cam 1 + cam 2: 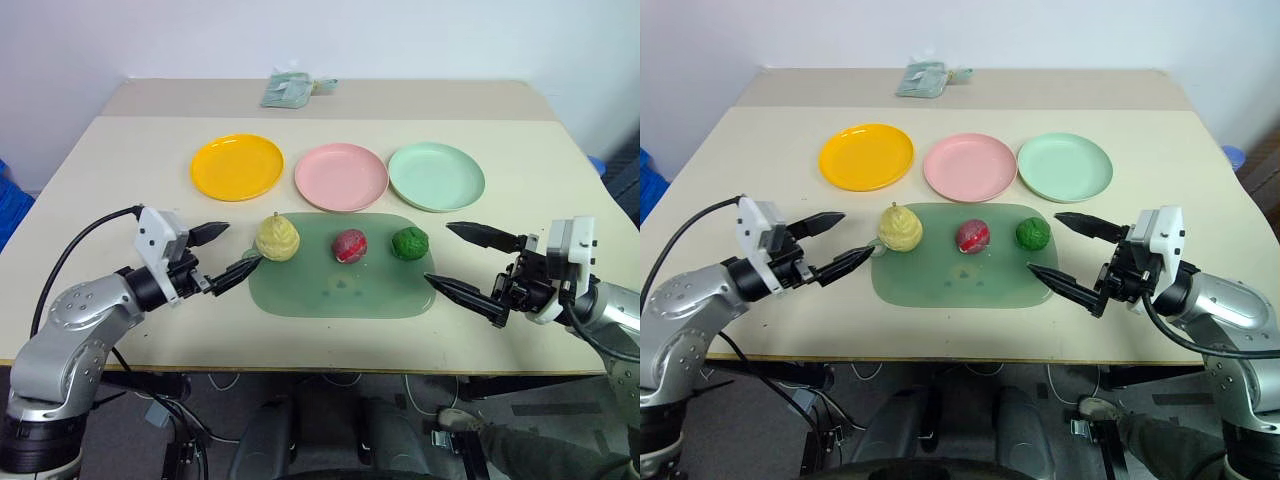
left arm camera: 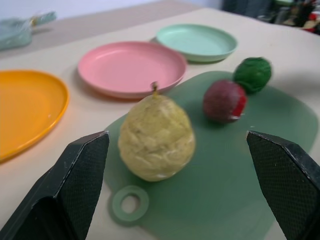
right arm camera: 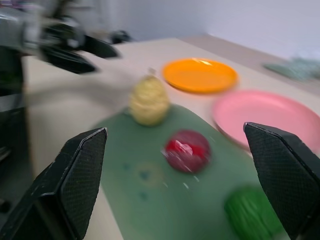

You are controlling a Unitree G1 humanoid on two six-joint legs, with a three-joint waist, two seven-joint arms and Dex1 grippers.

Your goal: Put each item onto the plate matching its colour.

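Beige and broad, the worktop (image 1: 120,170) ran up to a pale wall, and from my station I saw the flat green mat (image 1: 340,285) lying near its front edge with all three items in a row along its far side. Beyond the mat sat the plates, each bare: the orange-yellow plate (image 1: 237,166), the pink plate (image 1: 341,176) and the mint green plate (image 1: 436,176). My left gripper (image 1: 222,254) stood wide open with nothing in it, just beside the pale yellow pear (image 1: 277,239); my right gripper (image 1: 468,263) was equally wide and empty, near the bumpy green ball (image 1: 409,243) but apart from it. The dark red fruit (image 1: 349,245) sat between those two. I judged all three to be light toys with a rough, nubbly skin that should not slip much, though I could not tell how soft they were. The pear looked best taken across its fat lower belly, below the stem; the two round ones across their widest middle, where rolling seemed the main risk.
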